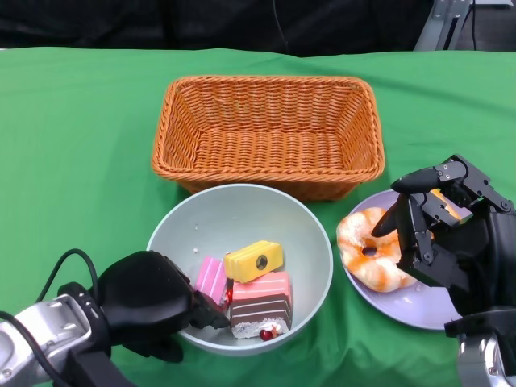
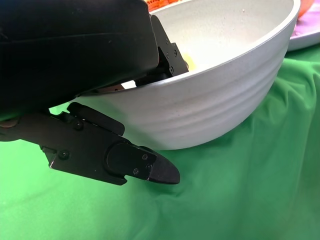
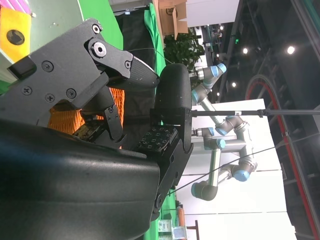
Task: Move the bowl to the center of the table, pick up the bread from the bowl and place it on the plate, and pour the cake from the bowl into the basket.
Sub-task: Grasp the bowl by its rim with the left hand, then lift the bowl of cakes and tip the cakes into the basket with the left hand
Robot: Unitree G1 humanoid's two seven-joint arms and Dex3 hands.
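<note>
The pale grey bowl (image 1: 234,222) stands at the front middle of the table, just before the basket (image 1: 270,133). In it lie a brown-and-pink cake (image 1: 260,302), a yellow piece (image 1: 253,260) and a pink piece (image 1: 211,280). My left hand (image 1: 149,302) is open around the bowl's near-left rim. In the left wrist view its fingers (image 2: 165,50) reach over the rim of the bowl (image 2: 215,100) and the thumb (image 2: 132,162) lies under the outer wall. The ring-shaped bread (image 1: 369,250) lies on the purple plate (image 1: 419,306). My right hand (image 1: 443,226) hovers over the plate beside the bread, fingers apart and empty.
The wicker basket is empty and stands just behind the bowl. The plate sits close to the bowl's right side. Green cloth (image 1: 81,145) covers the table. The right wrist view shows mostly my right hand (image 3: 100,100) and a strip of the basket (image 3: 65,117).
</note>
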